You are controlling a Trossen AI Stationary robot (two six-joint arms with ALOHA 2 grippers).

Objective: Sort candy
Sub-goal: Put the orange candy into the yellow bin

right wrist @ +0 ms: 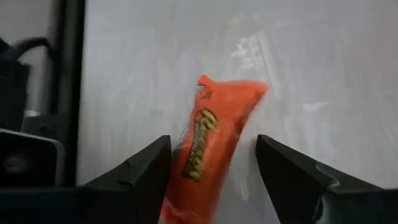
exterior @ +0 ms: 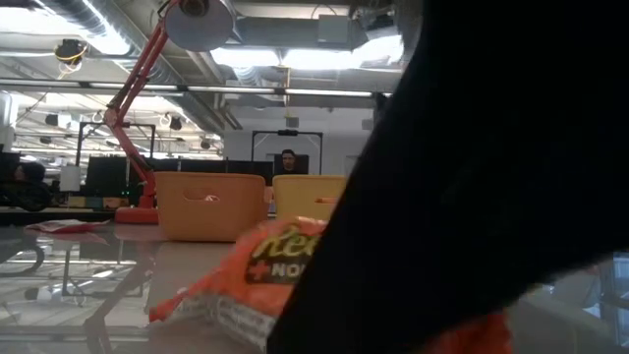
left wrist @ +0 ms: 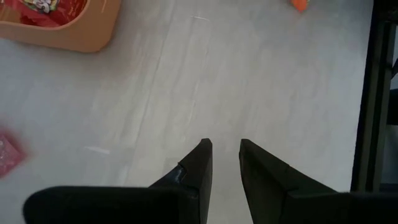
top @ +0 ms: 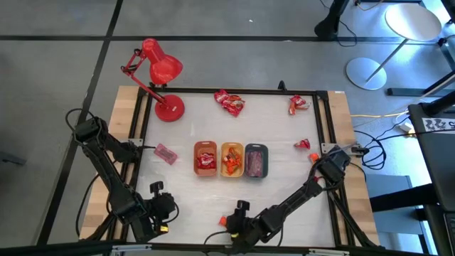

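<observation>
Candy lies in several places: an orange packet (right wrist: 208, 149) sits on the pale tabletop (top: 284, 185) at its near edge, between the right gripper's (right wrist: 213, 163) fingers. This packet is oblong and crinkly, with yellow lettering running along its length; its long axis points straight ahead of the gripper, roughly parallel to the fingers. The fingers are spread wide, one on each side of the packet. Whether either one touches the wrapper cannot be told. In the low view the same orange packet (exterior: 257, 275) lies flat on the glossy surface, partly behind the dark arm.

Other sweets are well apart from it: a red cluster (top: 229, 102) near the far edge, a red piece (top: 298, 104) toward the far right corner, a small red one (top: 303, 144) right of the trays, and a flat pink one (top: 166, 153) to their left. Three oblong trays stand side by side at the centre, orange tray (top: 206, 159), yellow tray (top: 232, 159) and grey tray (top: 256, 160), each holding sweets.

The left gripper (left wrist: 225, 155) hovers over bare tabletop at the near left, its tapered fingers slightly parted and empty.
</observation>
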